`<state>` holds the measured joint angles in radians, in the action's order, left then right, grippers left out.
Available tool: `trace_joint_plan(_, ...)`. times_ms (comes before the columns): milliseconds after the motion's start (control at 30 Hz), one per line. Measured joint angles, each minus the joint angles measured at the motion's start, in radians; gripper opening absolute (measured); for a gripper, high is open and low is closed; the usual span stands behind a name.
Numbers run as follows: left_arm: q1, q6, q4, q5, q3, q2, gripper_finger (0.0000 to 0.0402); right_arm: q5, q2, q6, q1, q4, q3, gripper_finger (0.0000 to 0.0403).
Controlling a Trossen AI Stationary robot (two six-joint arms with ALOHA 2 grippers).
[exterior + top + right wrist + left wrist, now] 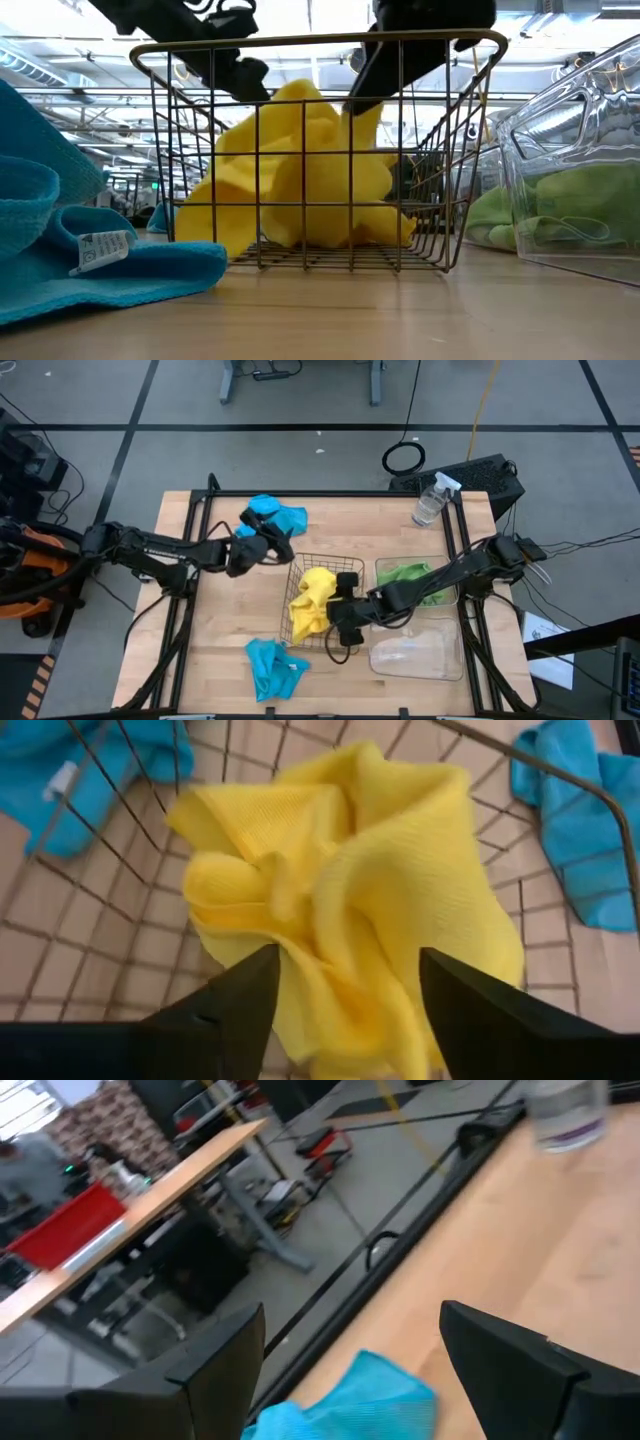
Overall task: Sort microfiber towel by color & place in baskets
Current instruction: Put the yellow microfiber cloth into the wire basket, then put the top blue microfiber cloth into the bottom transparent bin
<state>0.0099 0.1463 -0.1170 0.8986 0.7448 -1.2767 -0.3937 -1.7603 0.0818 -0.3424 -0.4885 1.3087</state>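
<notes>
A yellow towel (312, 600) (310, 170) (340, 870) lies crumpled in the wire-mesh basket (325, 557) (320, 42) at mid-table. My right gripper (338, 598) (345, 965) hangs open over it, slanting down from the table's right, one finger on either side of its top folds. A blue towel (275, 515) (360, 1400) lies at the far left. My left gripper (283, 550) (350, 1320) is open just near of it and holds nothing. A second blue towel (272, 668) (60, 240) lies at the near edge. A green towel (415, 580) (570, 210) sits in a clear tub. My right gripper stands open around the yellow towel's upper folds (330, 970), coming from above and the table's right. Whether its fingers touch the cloth I cannot tell. The towel rests on the basket's floor, bunched up.
A second clear tub (415, 655) stands near right, beside the basket. A clear spray bottle (430, 500) (565, 1115) stands at the far right corner. Black rails run along the table's left, right and far edges. Bare wood lies between the basket and the left rail.
</notes>
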Motion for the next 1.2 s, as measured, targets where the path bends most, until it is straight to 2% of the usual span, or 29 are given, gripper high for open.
trace_joint_plan(167, 0.094, -0.003, 0.052, -0.007, 0.0, 0.004, 0.0306, 0.0, 0.058, 0.043, -0.001, -0.099, 0.0, 0.0254)
trace_joint_plan(267, 0.174, -0.002, 0.093, -0.056, 0.0, 0.004, 0.0306, -0.001, 0.115, 0.094, -0.013, -0.166, 0.0, 0.0255)
trace_joint_plan(367, 0.28, -0.004, 0.128, -0.175, 0.0, 0.004, 0.0306, -0.008, 0.177, 0.138, -0.043, -0.218, 0.0, 0.0251)
trace_joint_plan(433, 0.359, -0.022, 0.156, -0.296, 0.0, 0.004, 0.0306, -0.027, 0.214, 0.172, -0.073, -0.239, 0.0, 0.0247)
trace_joint_plan(533, 0.457, -0.063, 0.217, -0.481, 0.0, 0.004, 0.0306, -0.108, 0.244, 0.236, -0.129, -0.247, 0.0, 0.0242)
trace_joint_plan(600, 0.488, -0.084, 0.262, -0.536, 0.0, 0.004, 0.0306, -0.179, 0.246, 0.278, -0.176, -0.246, 0.0, 0.0239)
trace_joint_plan(733, 0.5, -0.185, 0.357, -0.563, 0.0, 0.004, 0.0306, -0.318, 0.221, 0.315, -0.274, -0.24, 0.0, 0.0235)
trace_joint_plan(933, 0.528, -0.253, 0.363, -0.59, -0.015, -0.011, 0.0306, -0.553, 0.191, 0.331, -0.349, -0.2, -0.06, 0.0235)
trace_joint_plan(1033, 0.572, -0.352, 0.363, -0.69, -0.004, -0.015, 0.0306, -0.588, 0.191, 0.333, -0.357, -0.17, -0.102, 0.0235)
trace_joint_plan(1200, 0.627, -0.329, 0.325, -0.713, -0.003, -0.044, 0.0306, -0.6, 0.191, 0.367, -0.351, -0.169, -0.133, 0.0235)
